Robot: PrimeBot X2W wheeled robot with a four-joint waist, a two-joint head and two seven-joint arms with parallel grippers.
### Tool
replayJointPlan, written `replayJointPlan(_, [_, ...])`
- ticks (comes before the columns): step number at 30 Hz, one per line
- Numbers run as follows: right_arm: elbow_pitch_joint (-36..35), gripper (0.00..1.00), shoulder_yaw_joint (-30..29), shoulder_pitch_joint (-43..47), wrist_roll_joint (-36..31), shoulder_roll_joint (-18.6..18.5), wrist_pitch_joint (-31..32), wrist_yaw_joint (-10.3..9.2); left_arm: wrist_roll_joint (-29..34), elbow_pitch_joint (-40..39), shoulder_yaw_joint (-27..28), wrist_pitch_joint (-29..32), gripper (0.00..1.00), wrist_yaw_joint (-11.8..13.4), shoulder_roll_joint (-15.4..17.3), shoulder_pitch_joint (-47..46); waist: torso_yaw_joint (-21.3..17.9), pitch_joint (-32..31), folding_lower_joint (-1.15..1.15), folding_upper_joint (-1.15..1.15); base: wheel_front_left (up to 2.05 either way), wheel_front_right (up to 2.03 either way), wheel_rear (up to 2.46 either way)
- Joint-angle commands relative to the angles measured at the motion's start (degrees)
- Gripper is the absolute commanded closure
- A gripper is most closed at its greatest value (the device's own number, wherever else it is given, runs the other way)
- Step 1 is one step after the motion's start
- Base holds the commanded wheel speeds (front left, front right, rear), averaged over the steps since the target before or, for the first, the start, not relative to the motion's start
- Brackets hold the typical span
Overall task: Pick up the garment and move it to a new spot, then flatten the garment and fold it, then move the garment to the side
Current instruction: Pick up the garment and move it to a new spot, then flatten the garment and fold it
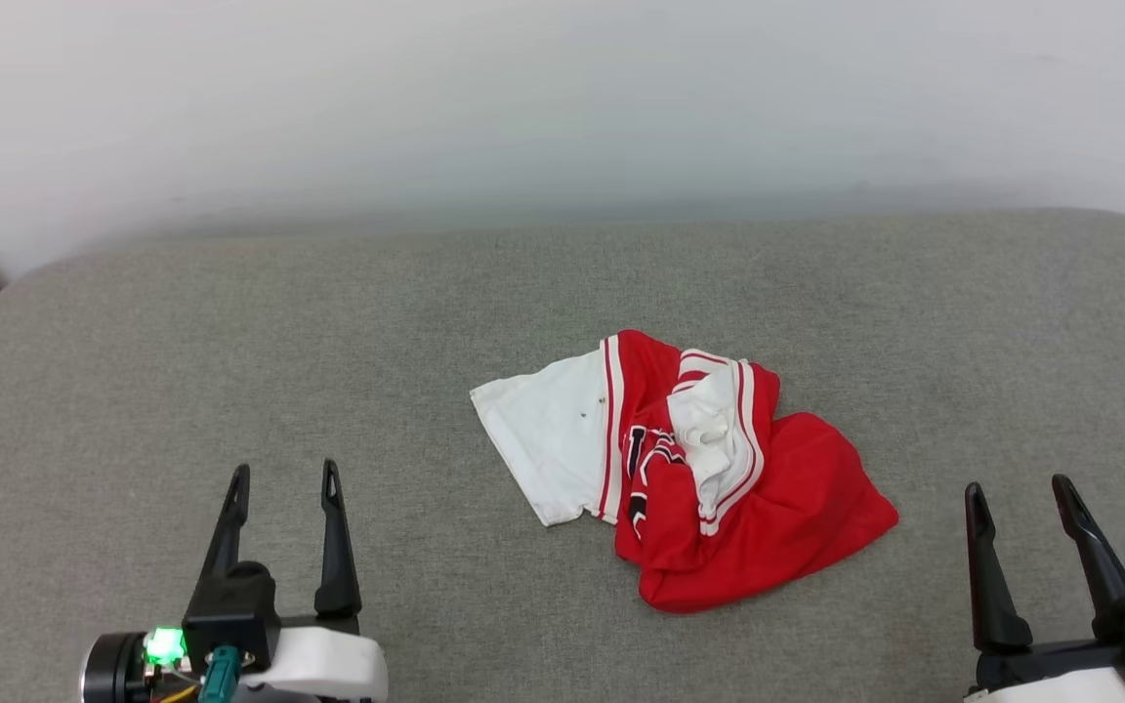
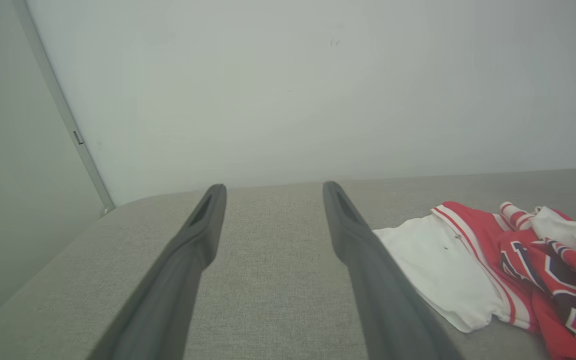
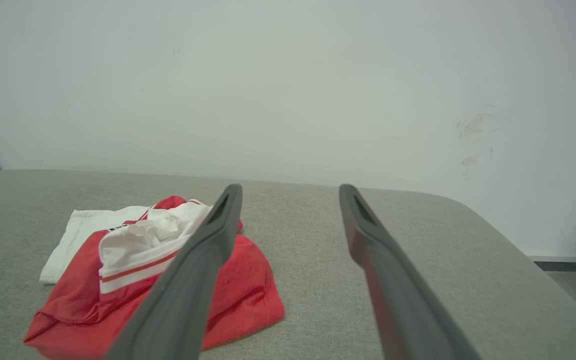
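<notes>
- Head view: garment (image 1: pixel 719 488) lies bunched on the surface (image 1: pixel 230 342), left claw (image 1: pixel 284 478) at 8 o'clock, right claw (image 1: pixel 1017 493) at 4, both wide, empty.
- Left wrist view: its black letters (image 2: pixel 560 272) up close.

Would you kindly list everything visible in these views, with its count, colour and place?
jersey T-shirt: one, red with white sleeves, striped trim and black-and-white lettering, crumpled slightly right of centre on the surface
fabric-covered surface: one, grey, with rounded far corners, under the shirt
wall: one, white, behind the surface
left pincer: one, dark fingers, open, lower left, apart from the shirt
right pincer: one, dark fingers, open, lower right, apart from the shirt
</notes>
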Motion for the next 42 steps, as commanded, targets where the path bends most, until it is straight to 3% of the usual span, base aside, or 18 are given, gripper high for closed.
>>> replayJointPlan(1, [0.15,0.0,0.13,1.09,0.45,0.1,-0.14,-0.04,1.18,0.28,0.88,-0.14,0.0,-1.25,-0.81,1.6,0.22,-0.69,0.0,0.0,0.0,0.0,0.0])
replayJointPlan(21, [1.3,0.0,1.62,3.39,2.28,0.1,-0.14,-0.04,7.9,3.1,7.48,-0.15,0.0,-10.62,-7.33,5.28,0.21,-2.09,0.0,0.0,0.0,0.0,0.0])
replayJointPlan(42, [0.71,0.0,1.79,3.42,2.71,0.1,-0.14,-0.04,10.52,3.92,11.1,-0.15,0.0,-14.18,-10.04,5.72,0.63,-2.19,0.0,0.0,0.0,0.0,0.0])
